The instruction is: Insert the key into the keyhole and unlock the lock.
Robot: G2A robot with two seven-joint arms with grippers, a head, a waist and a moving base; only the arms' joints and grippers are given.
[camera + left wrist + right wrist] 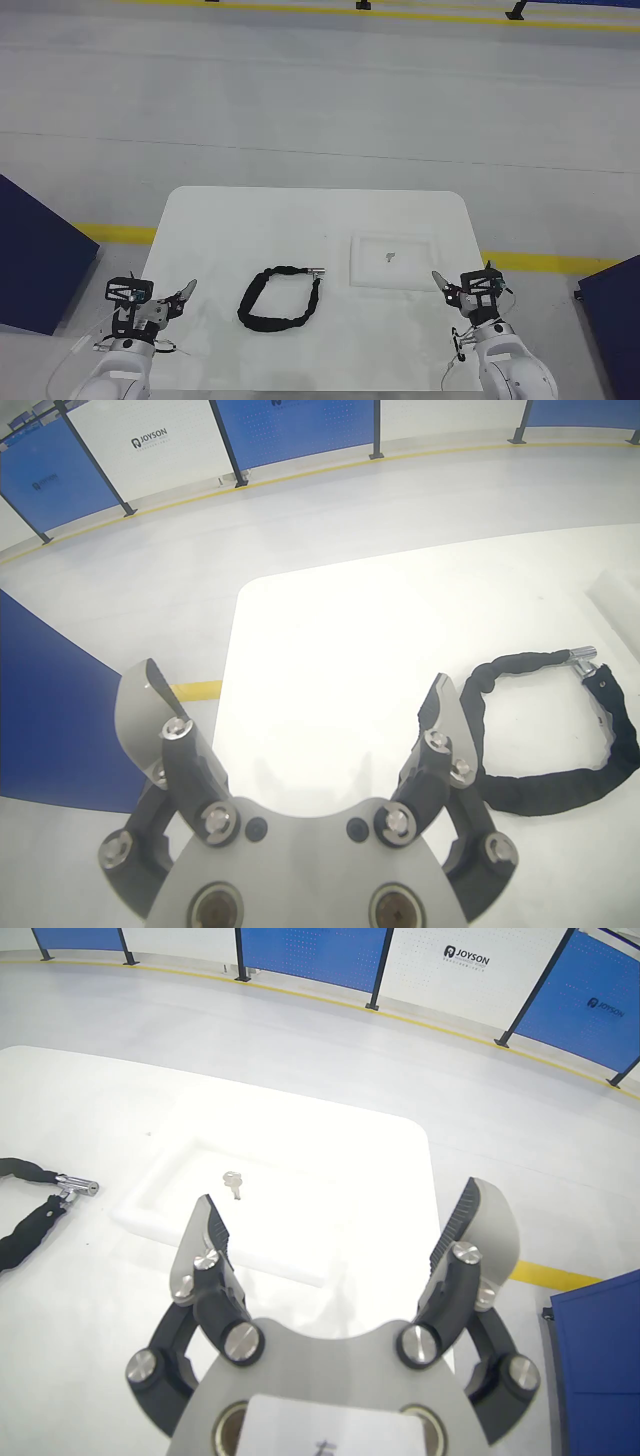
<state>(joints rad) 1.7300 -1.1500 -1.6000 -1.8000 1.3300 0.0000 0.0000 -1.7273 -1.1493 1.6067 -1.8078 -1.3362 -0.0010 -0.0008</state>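
Silver-tipped, our left jaws hang spread and empty over the near left edge of the table point(220, 230). Right of them the black-sleeved chain lock point(545, 800) lies looped, its metal keyhole barrel point(82, 1186) at the loop's far right corner. Next, the key point(233, 1183) lies in a shallow white tray point(395, 287). Our right jaws gape empty at the near right edge.

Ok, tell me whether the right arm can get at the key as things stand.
Probably yes. The right gripper is open, the key lies alone in the white tray ahead of it, and nothing stands between them; the chain lock lies aside.
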